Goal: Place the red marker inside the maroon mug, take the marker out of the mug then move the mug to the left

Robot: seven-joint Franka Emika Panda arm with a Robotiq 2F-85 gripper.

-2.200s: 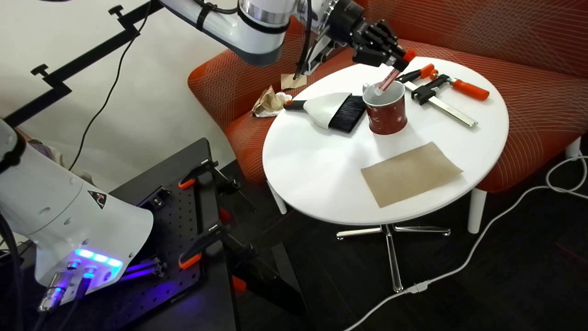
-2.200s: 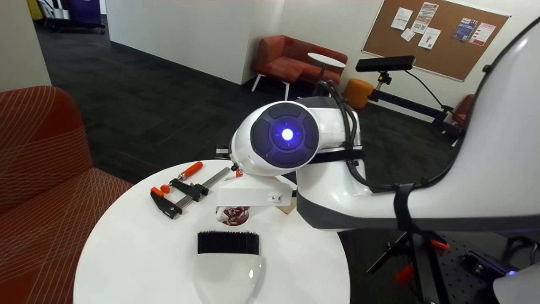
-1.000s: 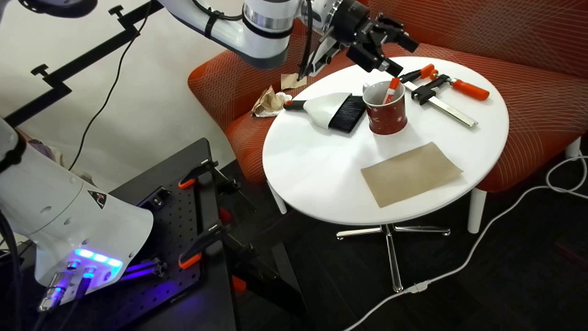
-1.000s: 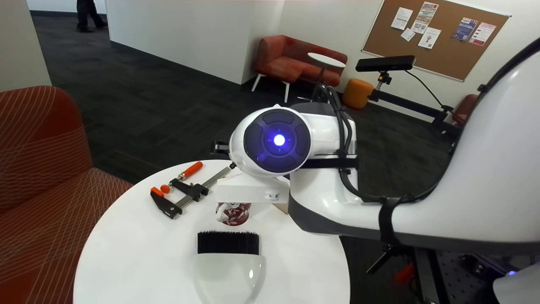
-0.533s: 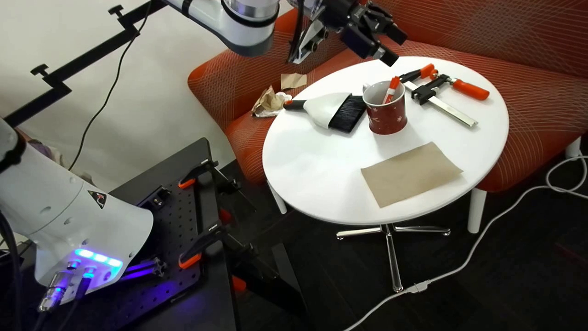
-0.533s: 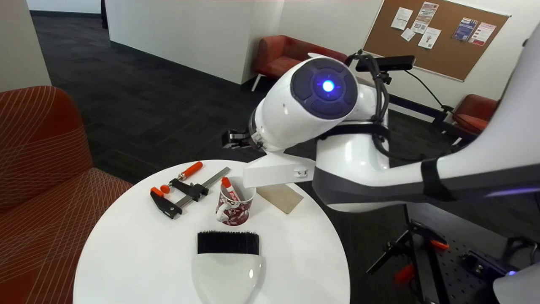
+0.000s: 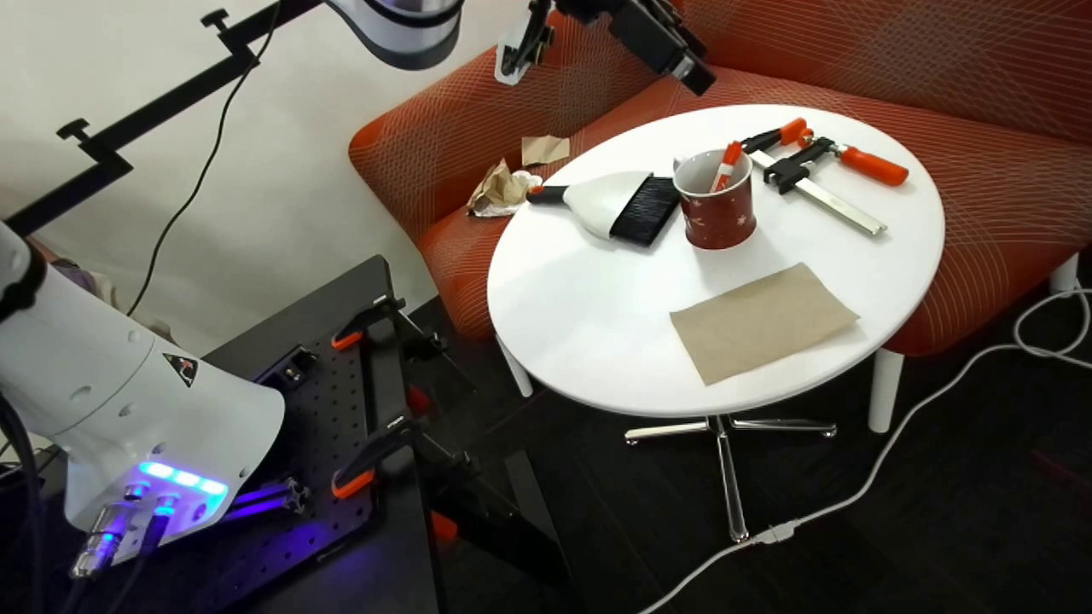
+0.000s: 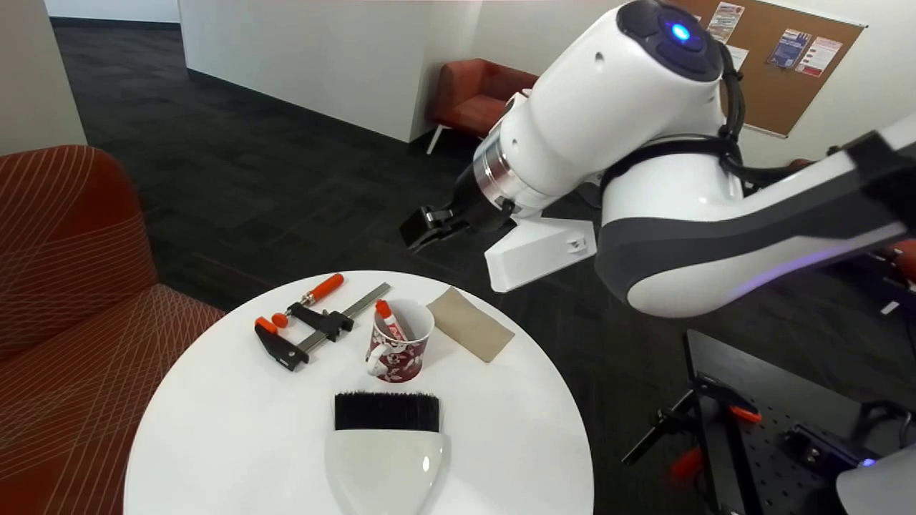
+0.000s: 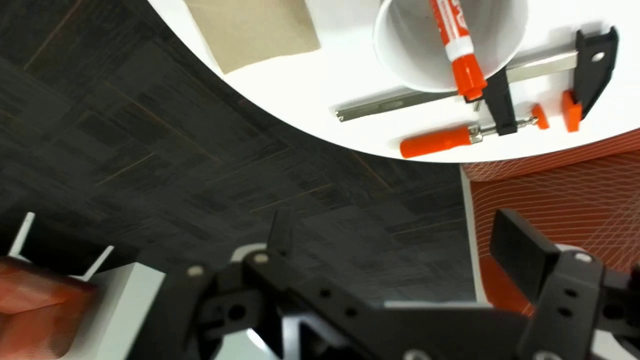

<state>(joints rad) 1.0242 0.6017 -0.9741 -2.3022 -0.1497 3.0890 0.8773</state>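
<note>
The maroon mug (image 7: 719,220) stands upright on the round white table. Inside it the red marker (image 7: 727,165) leans on the rim, its red cap poking out above, in both exterior views. From above, the wrist view shows the marker (image 9: 454,35) slanting across the pale inside of the mug (image 9: 407,52). My gripper (image 9: 395,225) is wide open, and only floor and couch show between its fingers. In an exterior view the gripper (image 8: 421,230) hangs in the air, higher than the mug and apart from it.
Beside the mug lies an orange-handled clamp (image 7: 823,192). On its opposite side rests a white brush (image 7: 606,203) with black bristles. A brown paper sheet (image 7: 763,322) lies flat on the table (image 7: 589,341). A red couch (image 7: 981,196) borders the table.
Earlier my gripper held the red marker with its lower end in the mug. It then opened and let go, and the arm has risen away. Mug and table items have stayed put.
</note>
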